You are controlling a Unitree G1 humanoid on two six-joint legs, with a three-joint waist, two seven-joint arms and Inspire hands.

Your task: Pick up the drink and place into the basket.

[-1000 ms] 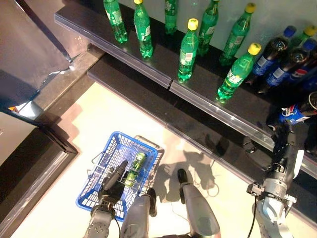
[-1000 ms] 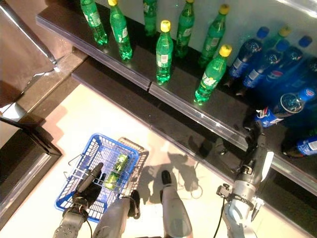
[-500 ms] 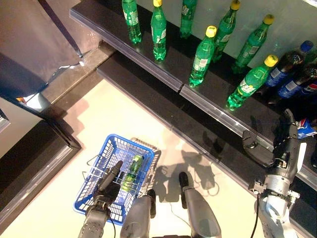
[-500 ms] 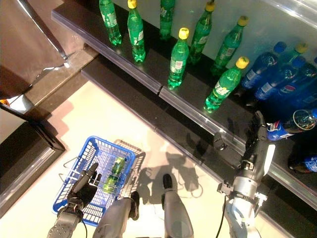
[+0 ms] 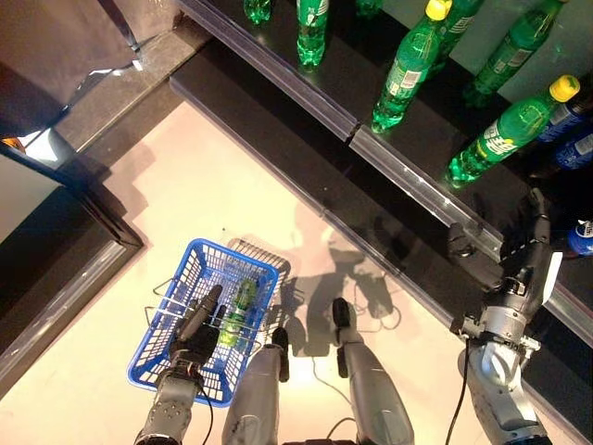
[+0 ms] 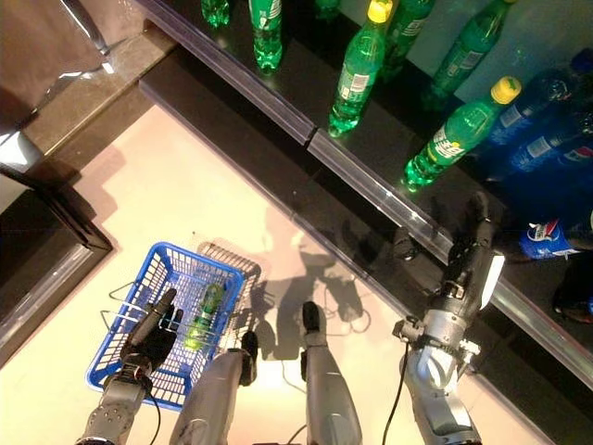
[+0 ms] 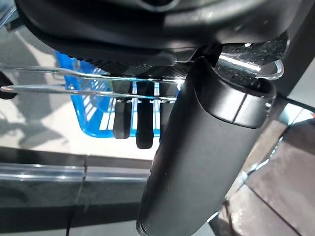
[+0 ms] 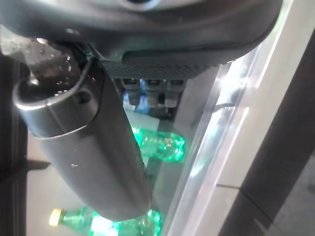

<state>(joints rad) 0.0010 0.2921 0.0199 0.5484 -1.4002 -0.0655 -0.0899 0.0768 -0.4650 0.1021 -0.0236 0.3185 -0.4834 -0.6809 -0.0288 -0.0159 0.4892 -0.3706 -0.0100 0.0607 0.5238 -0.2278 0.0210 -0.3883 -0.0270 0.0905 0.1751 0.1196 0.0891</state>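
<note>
A green drink bottle (image 5: 237,308) lies inside the blue wire basket (image 5: 241,257) at the lower left. My left hand (image 5: 193,332) is over the basket's near side. In the left wrist view its fingers (image 7: 143,123) hook over the basket's wire handles (image 7: 59,90). My right hand (image 5: 521,264) is at the right, open and upright in front of the shelf's edge, holding nothing. More green bottles (image 5: 404,67) stand on the dark shelf (image 5: 408,181).
Blue cola bottles (image 6: 548,237) stand and lie at the shelf's right end, just past my right hand. A dark raised step (image 5: 65,250) borders the pale floor (image 5: 222,185) on the left. The shelf's lower ledge runs diagonally across the front.
The whole picture has shifted as the camera moved, so the shelf sits higher in view. The basket with the bottle stays in my left hand. The right hand stays open by the shelf's edge.
</note>
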